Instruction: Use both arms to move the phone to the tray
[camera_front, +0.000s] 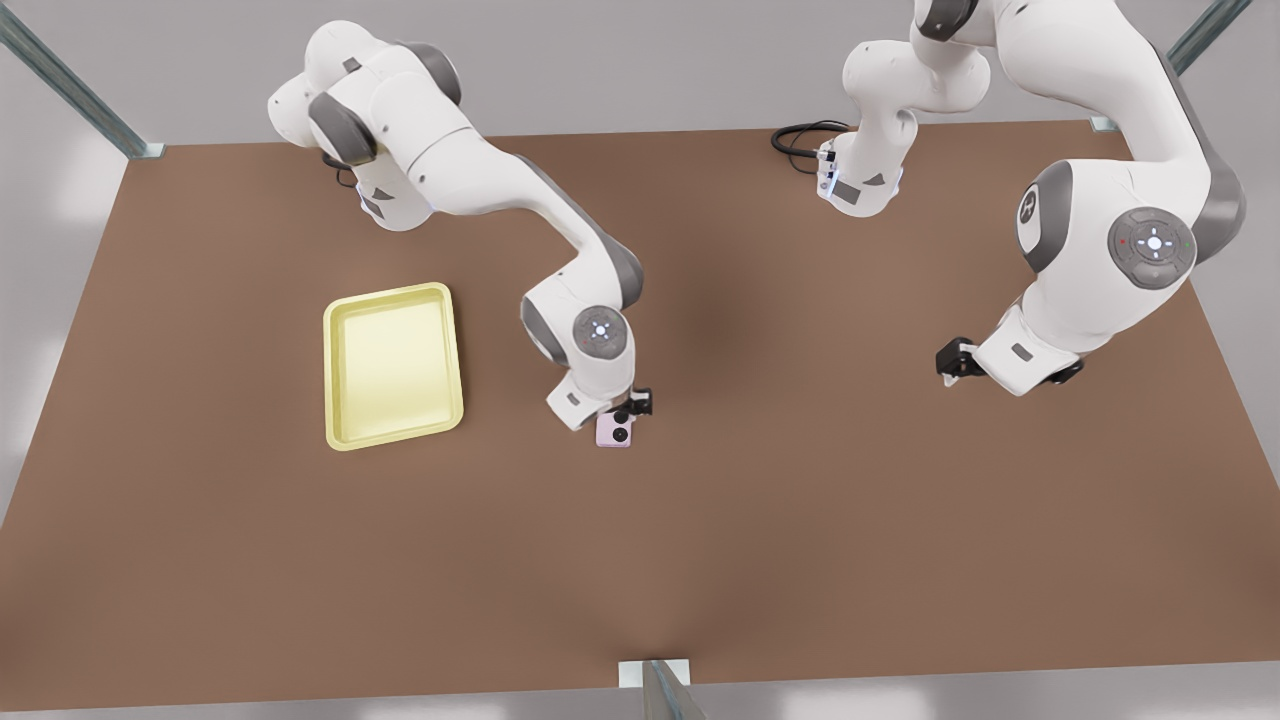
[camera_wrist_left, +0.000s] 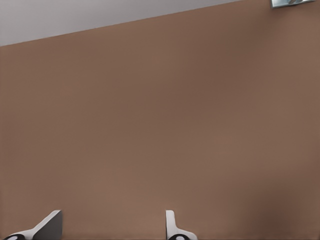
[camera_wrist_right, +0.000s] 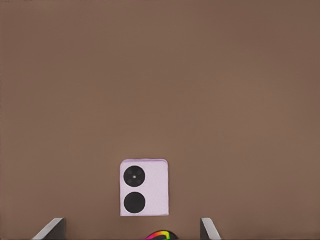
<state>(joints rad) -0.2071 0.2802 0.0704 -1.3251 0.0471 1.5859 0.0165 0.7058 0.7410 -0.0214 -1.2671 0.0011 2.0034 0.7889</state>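
A plain brown surface (camera_front: 800, 520) carries everything. The pale yellow tray (camera_front: 393, 366) lies flat on it toward the front view's left, its inside bare. The pale pink phone (camera_front: 614, 431) lies flat on the brown top near the middle, well apart from the tray, face down with two black circles showing. In the right wrist view a rainbow-lit mouse (camera_wrist_right: 161, 235) sits just beside the phone (camera_wrist_right: 145, 188).

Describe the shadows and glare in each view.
Front view: soft dark shadow on the table between the arms, none sharp, no glare on the tray. Right wrist view: phone evenly lit, barely shadowed. Left wrist view: brown with soft darker patches at the right.
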